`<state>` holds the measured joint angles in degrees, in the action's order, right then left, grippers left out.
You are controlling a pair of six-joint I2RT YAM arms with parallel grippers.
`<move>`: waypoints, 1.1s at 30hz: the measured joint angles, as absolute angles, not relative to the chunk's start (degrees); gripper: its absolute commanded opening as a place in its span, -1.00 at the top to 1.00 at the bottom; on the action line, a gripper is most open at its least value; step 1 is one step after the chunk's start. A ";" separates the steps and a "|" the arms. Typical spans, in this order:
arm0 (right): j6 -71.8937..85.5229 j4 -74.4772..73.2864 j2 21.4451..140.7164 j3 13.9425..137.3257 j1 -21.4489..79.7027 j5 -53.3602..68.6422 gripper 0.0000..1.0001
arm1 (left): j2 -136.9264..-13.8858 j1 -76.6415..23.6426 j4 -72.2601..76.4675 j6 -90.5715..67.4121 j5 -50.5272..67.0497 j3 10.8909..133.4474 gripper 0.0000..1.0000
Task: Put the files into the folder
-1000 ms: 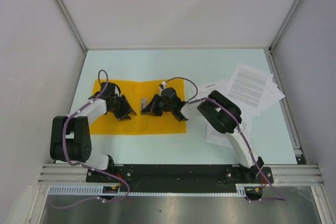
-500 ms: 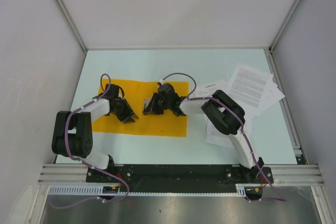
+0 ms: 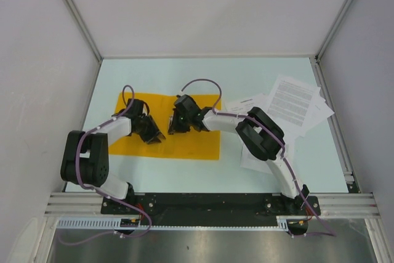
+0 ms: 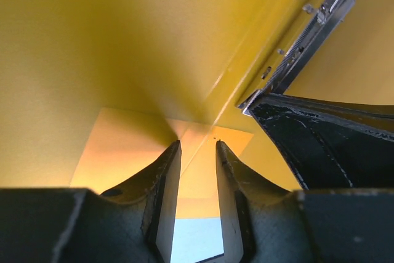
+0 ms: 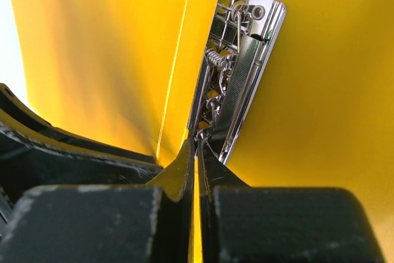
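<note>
While folder [image 3: 191, 147] lies open on left-center of table [image 3: 184, 75], both grippers sit low over it. L gripper [image 4: 197, 180] has fingers slightly apart w/ nothing clearly pinched; R gripper [image 5: 197, 152] is closed tight, tips at near end of metal clip [image 5: 237, 72]. Files [image 3: 295, 106] are in a loose pile right of folder.

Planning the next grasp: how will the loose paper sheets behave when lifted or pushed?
The paper sheets look thin, so they are probably floppy and light. They lie fanned and overlapping, so a push may slide them apart.
</note>
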<state>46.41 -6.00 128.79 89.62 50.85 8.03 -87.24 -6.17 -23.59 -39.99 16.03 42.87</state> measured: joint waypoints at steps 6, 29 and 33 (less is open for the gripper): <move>44.84 -6.52 128.53 89.47 51.64 5.41 1.00 | -90.26 -7.66 -22.26 -41.60 17.37 44.29 0.30; 37.65 8.62 126.76 80.47 45.06 26.02 1.00 | -89.23 -6.57 -20.47 -44.91 16.64 42.85 0.29; 40.99 10.39 126.76 78.78 43.46 28.25 1.00 | -89.12 -6.57 -20.10 -44.05 16.95 42.85 0.24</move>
<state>40.99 10.39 126.76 78.78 43.46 28.25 -89.12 -6.57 -20.10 -44.05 16.95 42.85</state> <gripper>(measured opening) 0.006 0.365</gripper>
